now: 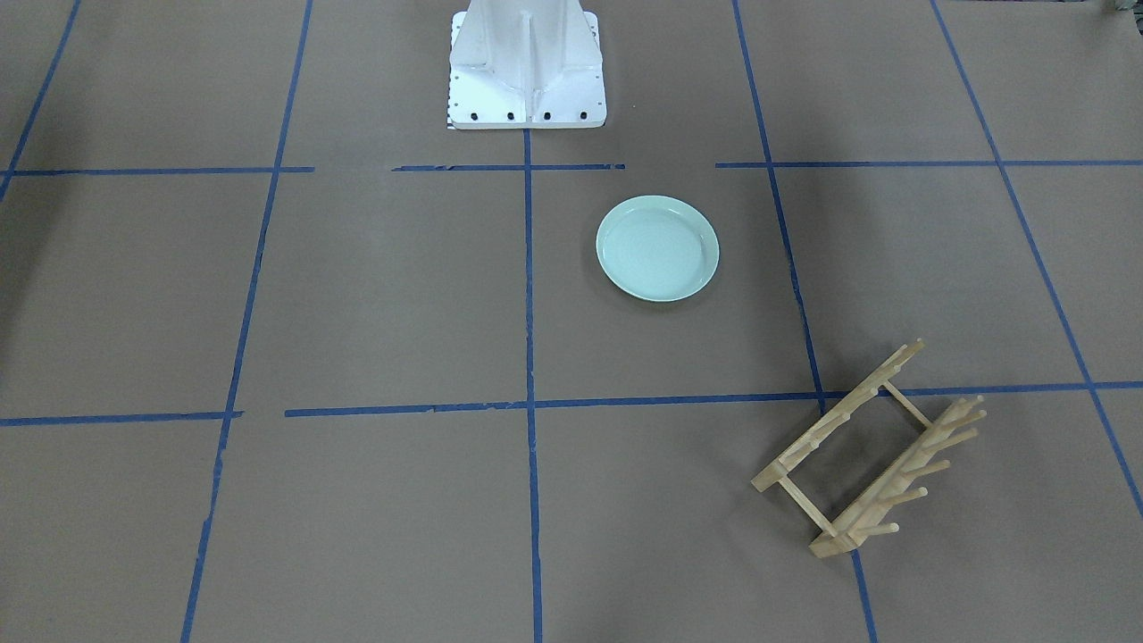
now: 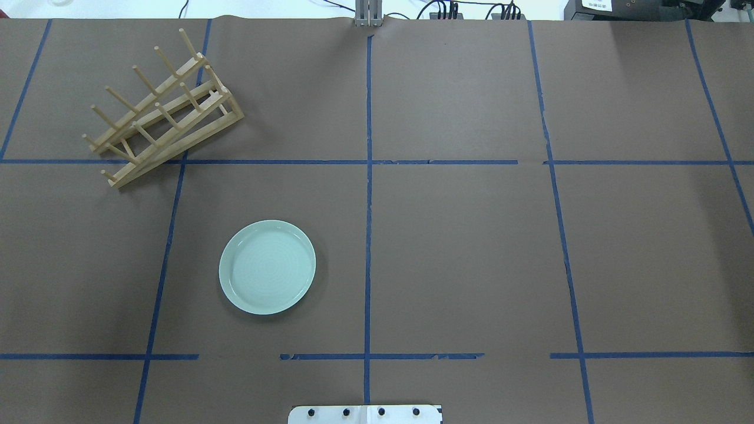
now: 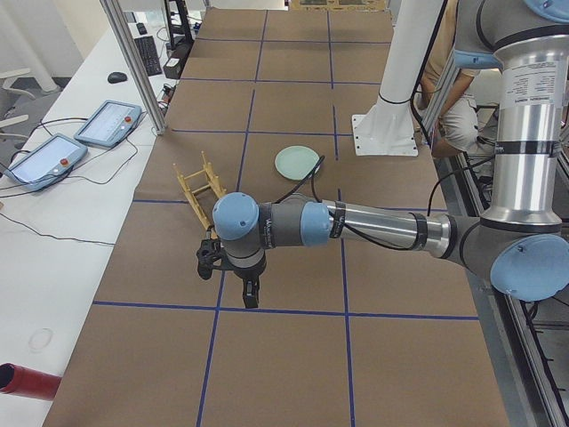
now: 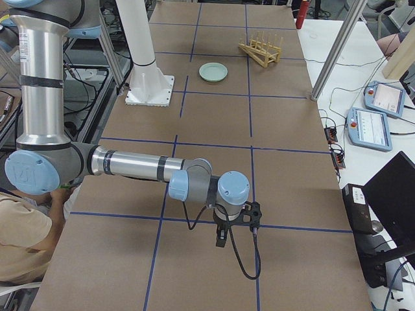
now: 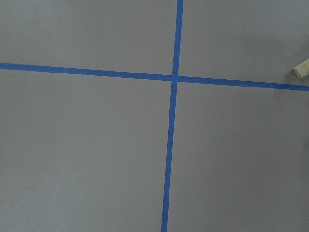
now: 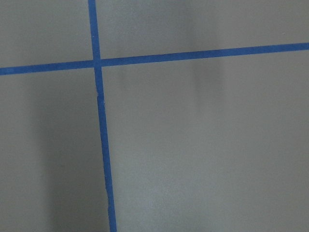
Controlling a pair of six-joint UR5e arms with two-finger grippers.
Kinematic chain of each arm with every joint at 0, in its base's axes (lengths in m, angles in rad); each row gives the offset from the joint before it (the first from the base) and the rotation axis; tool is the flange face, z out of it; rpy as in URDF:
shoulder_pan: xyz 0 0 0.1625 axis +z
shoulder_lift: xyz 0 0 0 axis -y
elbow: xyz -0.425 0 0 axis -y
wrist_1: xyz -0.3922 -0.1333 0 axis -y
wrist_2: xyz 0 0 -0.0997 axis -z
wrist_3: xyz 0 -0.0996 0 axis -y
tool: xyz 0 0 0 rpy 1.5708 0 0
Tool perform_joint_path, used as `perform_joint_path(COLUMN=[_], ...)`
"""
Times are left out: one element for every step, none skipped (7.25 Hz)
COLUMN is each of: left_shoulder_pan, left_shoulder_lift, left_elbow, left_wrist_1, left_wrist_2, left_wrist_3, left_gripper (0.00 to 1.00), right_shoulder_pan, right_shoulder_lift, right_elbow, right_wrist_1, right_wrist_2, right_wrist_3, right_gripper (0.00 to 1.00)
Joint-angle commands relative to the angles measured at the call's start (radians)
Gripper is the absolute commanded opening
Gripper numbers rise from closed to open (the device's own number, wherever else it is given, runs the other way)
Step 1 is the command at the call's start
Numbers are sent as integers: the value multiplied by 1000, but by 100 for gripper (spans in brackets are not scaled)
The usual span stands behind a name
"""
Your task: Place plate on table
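Note:
The pale mint-green plate (image 1: 658,248) lies flat on the brown-paper table (image 1: 375,295), inside one grid square near the white robot base. It also shows in the overhead view (image 2: 267,267) and both side views (image 3: 297,162) (image 4: 213,72). Nothing touches it. My left gripper (image 3: 250,294) hangs over the table far from the plate, at the table's left end. My right gripper (image 4: 221,236) hangs over the table's right end. Both show only in the side views, so I cannot tell whether they are open or shut. The wrist views show only paper, blue tape and, in the left one, a bit of pale wood at the edge.
A wooden peg rack (image 2: 162,118) stands at the far left of the table, beyond the plate; it also shows in the front view (image 1: 871,451). The white robot base (image 1: 527,67) stands at the near edge. Tablets (image 3: 107,123) lie beside the table.

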Motion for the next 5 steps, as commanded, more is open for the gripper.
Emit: perform_joint_path(left_shoulder_pan=[1,2,4,4,4], left_shoulder_lift=[-6,-7,-7,-6,-7], left_elbow=[-6,-4,6,9,9], left_wrist_1=[-33,-41,-59,-72,-64], left_wrist_2=[15,15,15,15,12], left_wrist_3=[6,6,6,56,112], left_gripper=[100,100,100,100,100], right_shoulder_pan=[0,0,0,0,0], right_shoulder_lift=[0,0,0,0,0], right_elbow=[0,0,0,0,0], right_wrist_1=[0,0,0,0,0], right_wrist_2=[0,0,0,0,0], right_wrist_3=[0,0,0,0,0], right_gripper=[100,100,100,100,100])
